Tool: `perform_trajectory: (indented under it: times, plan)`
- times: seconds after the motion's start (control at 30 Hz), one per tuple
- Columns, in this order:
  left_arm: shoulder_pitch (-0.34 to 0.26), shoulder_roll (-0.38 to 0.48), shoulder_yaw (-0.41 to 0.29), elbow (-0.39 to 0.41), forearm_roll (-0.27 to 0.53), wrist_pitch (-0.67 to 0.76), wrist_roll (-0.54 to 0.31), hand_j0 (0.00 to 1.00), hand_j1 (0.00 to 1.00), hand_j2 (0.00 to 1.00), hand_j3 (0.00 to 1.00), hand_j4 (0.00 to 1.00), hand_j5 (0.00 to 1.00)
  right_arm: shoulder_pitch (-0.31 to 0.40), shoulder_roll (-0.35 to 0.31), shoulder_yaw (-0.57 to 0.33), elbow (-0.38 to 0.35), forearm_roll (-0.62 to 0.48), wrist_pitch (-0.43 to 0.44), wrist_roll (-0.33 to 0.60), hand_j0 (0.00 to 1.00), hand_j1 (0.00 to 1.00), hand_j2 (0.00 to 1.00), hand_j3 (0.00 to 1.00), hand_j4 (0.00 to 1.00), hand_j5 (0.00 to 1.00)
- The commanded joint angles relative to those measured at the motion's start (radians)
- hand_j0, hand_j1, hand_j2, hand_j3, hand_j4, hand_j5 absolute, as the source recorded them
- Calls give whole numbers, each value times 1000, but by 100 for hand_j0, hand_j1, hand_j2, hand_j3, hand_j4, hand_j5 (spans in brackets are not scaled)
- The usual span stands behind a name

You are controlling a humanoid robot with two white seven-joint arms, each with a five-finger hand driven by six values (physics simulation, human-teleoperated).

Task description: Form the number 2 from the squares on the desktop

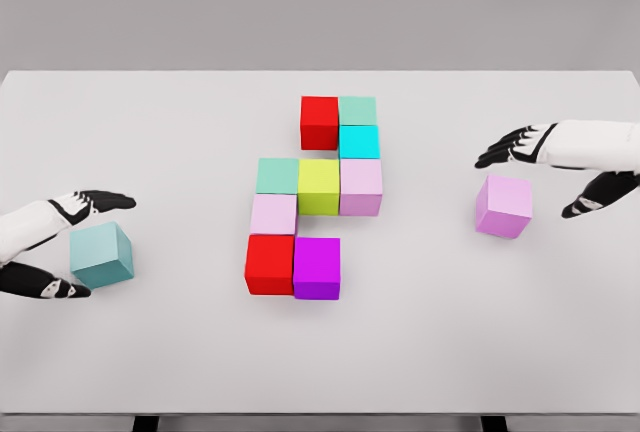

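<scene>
Head view: nine colored cubes [318, 184] sit packed mid-table [150, 352], forming a partial 2. Left hand [62, 244] is spread wide around a teal cube [101, 254] at the left edge, fingers not clamped. Right hand [558, 167] is open too, hovering around a lilac cube [503, 206] on the right, well apart from the group.

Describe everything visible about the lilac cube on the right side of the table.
The lilac cube is a plain, matte, solid-coloured block with sharp edges, its top face lighter than its sides. It sits flat on the white table, turned slightly askew, well apart from the group of coloured cubes at the centre. The right hand frames it with open fingers, one part above and behind, another at its right; no contact is visible.
</scene>
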Motion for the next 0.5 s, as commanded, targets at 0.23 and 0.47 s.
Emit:
perform_trajectory:
  times: [0.23,0.47]
  plan:
    - [0,-29,2,0,-51,1,9,100,100,100,100,100,100,2,5,-16,9,1,3,0,100,100,100,100,100,100]
    - [-2,-94,-1,-2,-91,1,9,100,100,100,100,100,100,54,6,-13,37,3,3,0,100,100,100,100,100,100]
